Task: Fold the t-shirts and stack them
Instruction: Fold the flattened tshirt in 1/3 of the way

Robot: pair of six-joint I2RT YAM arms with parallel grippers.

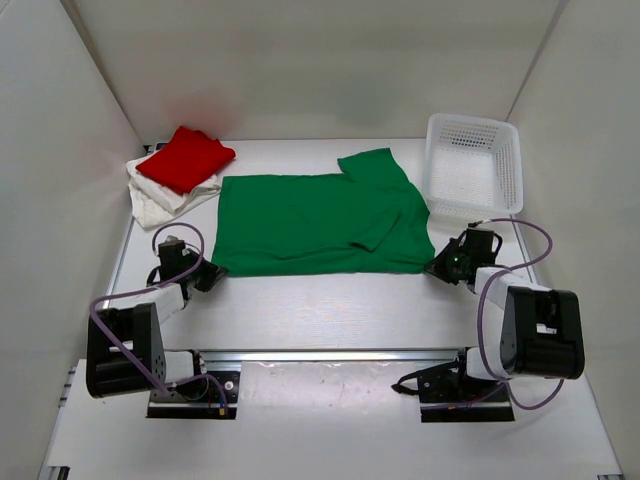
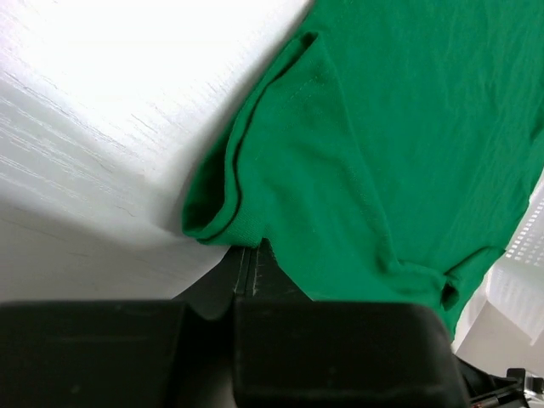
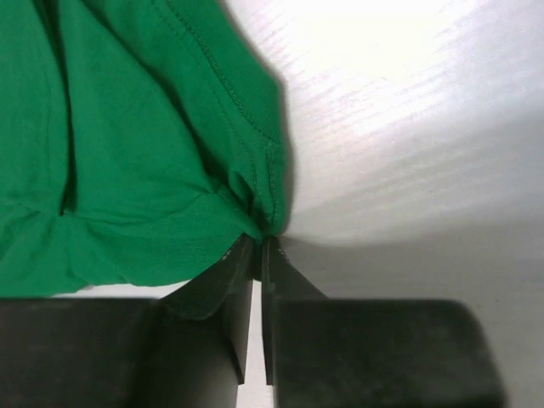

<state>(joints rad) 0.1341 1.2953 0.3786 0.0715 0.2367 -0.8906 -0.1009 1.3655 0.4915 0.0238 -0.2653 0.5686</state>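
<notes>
Your left gripper [image 1: 205, 276] and right gripper [image 1: 441, 266] are clamping the green cloth t-shirt [image 1: 318, 222] by its near corners, probably readying a fold.

green t-shirt [image 1: 310, 225], red t-shirt [image 1: 185, 158], off-white t-shirt [image 1: 150, 203], white basket [image 1: 472, 206] (perforated)

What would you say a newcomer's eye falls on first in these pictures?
The green t-shirt spread across the middle of the table, with the left gripper shut on its near left corner and the right gripper shut on its near right corner. Next, the red t-shirt lying on the off-white t-shirt at the far left, and the white basket at the far right.
</notes>
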